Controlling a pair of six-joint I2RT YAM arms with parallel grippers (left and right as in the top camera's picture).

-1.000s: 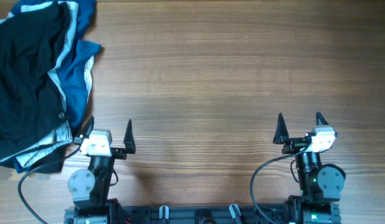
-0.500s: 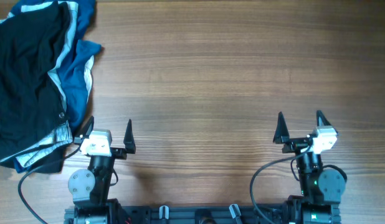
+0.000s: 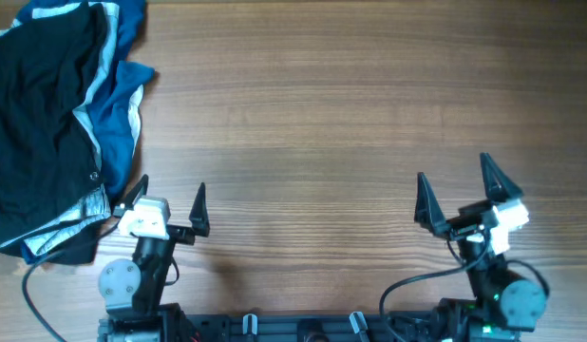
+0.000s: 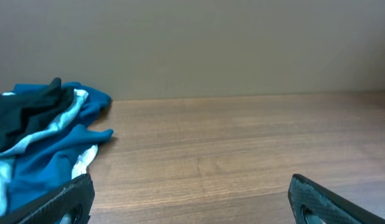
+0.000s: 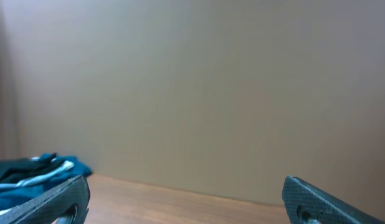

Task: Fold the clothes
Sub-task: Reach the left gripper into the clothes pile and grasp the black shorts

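One pile of clothes (image 3: 47, 114) is seen at ten o'clock on the table (image 3: 322, 114); two pieces can be counted, one black garment (image 3: 32, 123) laid over one blue garment (image 3: 118, 114). The left end effector (image 3: 170, 195) is found at seven o'clock and the right end effector (image 3: 453, 180) at five o'clock, both released wide, with nothing grasped.

Black shorts (image 3: 32, 123) over blue garment (image 3: 118, 109) with pale trim; brown wood-grain table (image 3: 322, 104).
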